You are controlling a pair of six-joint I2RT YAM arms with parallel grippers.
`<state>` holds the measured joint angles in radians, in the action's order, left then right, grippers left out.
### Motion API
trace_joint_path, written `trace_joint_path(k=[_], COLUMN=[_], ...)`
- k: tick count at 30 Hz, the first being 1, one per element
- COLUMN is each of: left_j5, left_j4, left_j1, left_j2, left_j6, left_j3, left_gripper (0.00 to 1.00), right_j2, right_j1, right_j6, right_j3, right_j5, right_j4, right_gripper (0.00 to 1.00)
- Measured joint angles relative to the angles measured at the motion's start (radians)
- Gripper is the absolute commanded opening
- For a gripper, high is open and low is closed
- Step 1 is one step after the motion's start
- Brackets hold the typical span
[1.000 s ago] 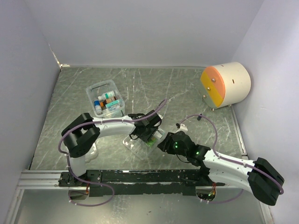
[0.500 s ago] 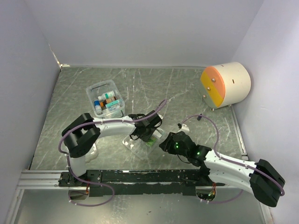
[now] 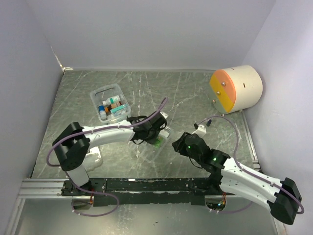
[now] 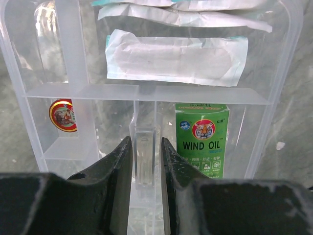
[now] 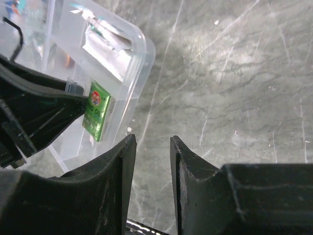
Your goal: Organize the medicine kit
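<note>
My left gripper (image 4: 145,142) is shut on the upright centre tab (image 4: 145,156) of the clear divided tray insert (image 4: 78,92). The tray holds a green Wind Oil box (image 4: 202,139), white bandage packets (image 4: 176,59) and a small red-and-yellow tin (image 4: 63,116). In the top view the left gripper (image 3: 154,136) holds the tray (image 3: 165,133) mid-table. The medicine kit's clear box (image 3: 96,95), with several bottles inside, stands at the back left. My right gripper (image 5: 153,139) is open and empty over bare table, just right of the tray (image 5: 139,54); in the top view the right gripper (image 3: 177,145) is near the tray's right end.
A large cream-and-orange cylinder (image 3: 236,88) lies at the back right by the wall. A pale clear piece (image 3: 94,155) lies by the left arm's base; I cannot tell what it is. Walls close the table on three sides.
The left gripper has lifted the tray a little, almost straight up. The right gripper has drawn back from the tray to the right.
</note>
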<state>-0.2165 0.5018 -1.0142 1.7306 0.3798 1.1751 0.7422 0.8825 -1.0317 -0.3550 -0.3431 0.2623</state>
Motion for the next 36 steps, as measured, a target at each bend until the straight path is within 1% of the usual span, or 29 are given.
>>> trace_joint_path(k=[4, 10, 13, 16, 23, 27, 32, 36], left_j5=[-0.035, -0.124, -0.155, -0.182, -0.177, -0.141, -0.082, -0.043], left_j4=[0.039, 0.129, 0.172, 0.211, 0.297, 0.325, 0.353, 0.360], left_j1=[0.000, 0.003, 0.023, 0.066, 0.225, 0.389, 0.568, 0.668], left_j2=[-0.063, -0.109, -0.116, -0.117, -0.126, -0.143, -0.140, -0.109], left_j6=[0.013, 0.013, 0.013, 0.013, 0.033, 0.061, 0.098, 0.125], left_j3=[0.028, 0.165, 0.243, 0.301, 0.392, 0.414, 0.445, 0.468], left_gripper=[0.29, 0.29, 0.29, 0.29, 0.30, 0.30, 0.29, 0.31], right_j2=[-0.038, -0.096, -0.106, -0.100, -0.074, -0.070, -0.061, -0.060], right_j1=[0.000, 0.000, 0.000, 0.000, 0.000, 0.000, 0.000, 0.000], right_j6=[-0.003, -0.004, -0.004, -0.005, -0.008, -0.008, -0.008, -0.008], right_j3=[-0.056, -0.119, -0.131, -0.133, -0.133, -0.133, -0.133, -0.129], right_j5=[-0.047, -0.087, -0.097, -0.098, -0.090, -0.089, -0.085, -0.080], right_j4=[0.072, 0.143, 0.160, 0.174, 0.177, 0.177, 0.176, 0.172], right_gripper=[0.34, 0.34, 0.34, 0.34, 0.34, 0.34, 0.34, 0.34])
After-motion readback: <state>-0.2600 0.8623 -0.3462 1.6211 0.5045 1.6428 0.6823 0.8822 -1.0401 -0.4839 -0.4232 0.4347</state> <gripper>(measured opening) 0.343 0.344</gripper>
